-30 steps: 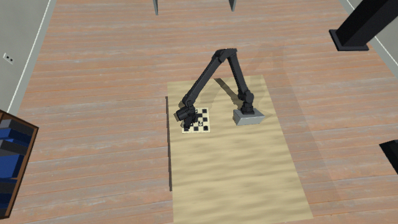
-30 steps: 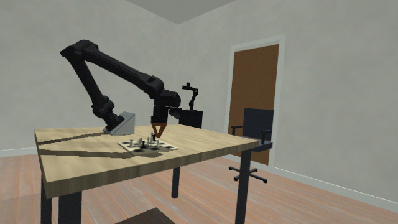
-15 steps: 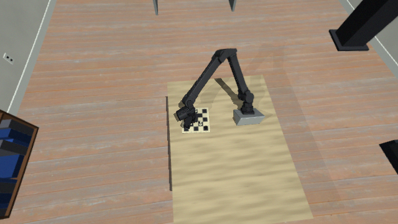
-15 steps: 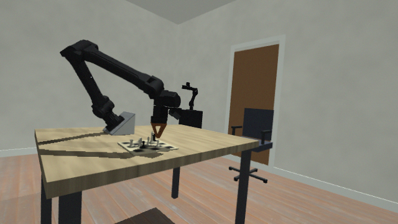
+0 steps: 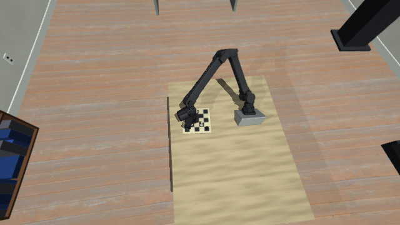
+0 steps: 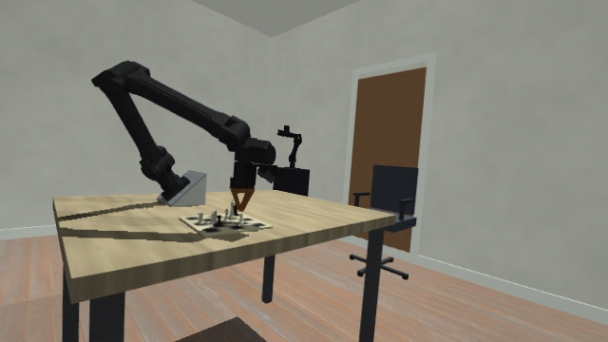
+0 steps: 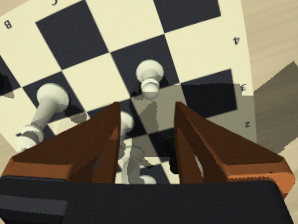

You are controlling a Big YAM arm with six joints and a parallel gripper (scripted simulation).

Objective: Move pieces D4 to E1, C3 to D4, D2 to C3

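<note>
Pincer [image 5: 188, 127] [image 6: 241, 210] [image 7: 147, 111] pointing down, partly open, above chessboard [image 5: 209, 132] [image 6: 266, 226] [image 7: 205, 47]

Top and exterior views: between the earlier pictures and now, the black robot arm [image 5: 204, 79] [image 6: 176, 103] above the orange-brown fingers [image 6: 235, 196] is showing at most a slight shift, its direction being too small to tell.
</note>
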